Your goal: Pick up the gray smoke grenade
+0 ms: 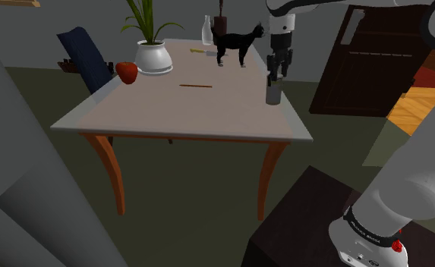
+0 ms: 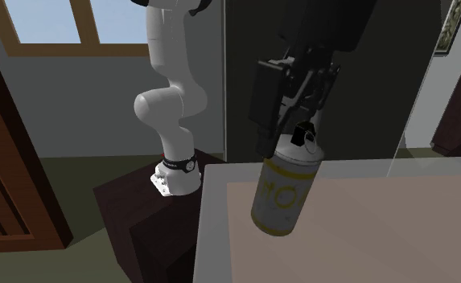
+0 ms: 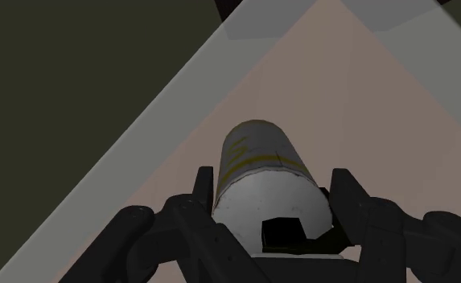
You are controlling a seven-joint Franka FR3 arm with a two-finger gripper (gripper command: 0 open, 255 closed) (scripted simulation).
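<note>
1. Pale pinkish and set on curved wooden legs, the table (image 1: 231, 125) stands on a dim olive floor. A dark wooden door (image 1: 364, 64) is at the shoulder view's right, and a window (image 2: 55, 24) with a wooden frame shows at the second exterior view's far left.
2. At the shoulder view's near right sits the dark box stand (image 1: 299, 227), with the white arm (image 2: 172, 88) rising from it.
3. The smoke grenade (image 1: 273, 94) is held tilted in the gripper just above the table, close to the edge at the shoulder view's right. It is well apart from everything on the tabletop.
4. Up close, the smoke grenade (image 2: 283, 197) is a grey can with yellow bands and yellow markings, with a dark fitting on top. Its lean in the second exterior view comes from its tilt in the gripper.
5. The gripper (image 1: 275, 76) hangs straight above the can, pointing down.
6. In the wrist view the gripper (image 3: 273, 174) straddles the upper end of the smoke grenade (image 3: 261, 161). Its jaws are spread, with one finger pressed on each side of the can, so the can is clasped.
7. Farther along the table are a black cat figure (image 1: 237, 44) and a clear bottle (image 1: 206, 32).
8. Toward the shoulder view's far left are a leafy plant in a white pot (image 1: 153, 58) and a red fruit (image 1: 127, 72) just beside it.
9. A thin brown stick (image 1: 195, 86) lies near the middle of the table.
10. A dark blue chair (image 1: 86, 57) stands beside the table's left edge.
</note>
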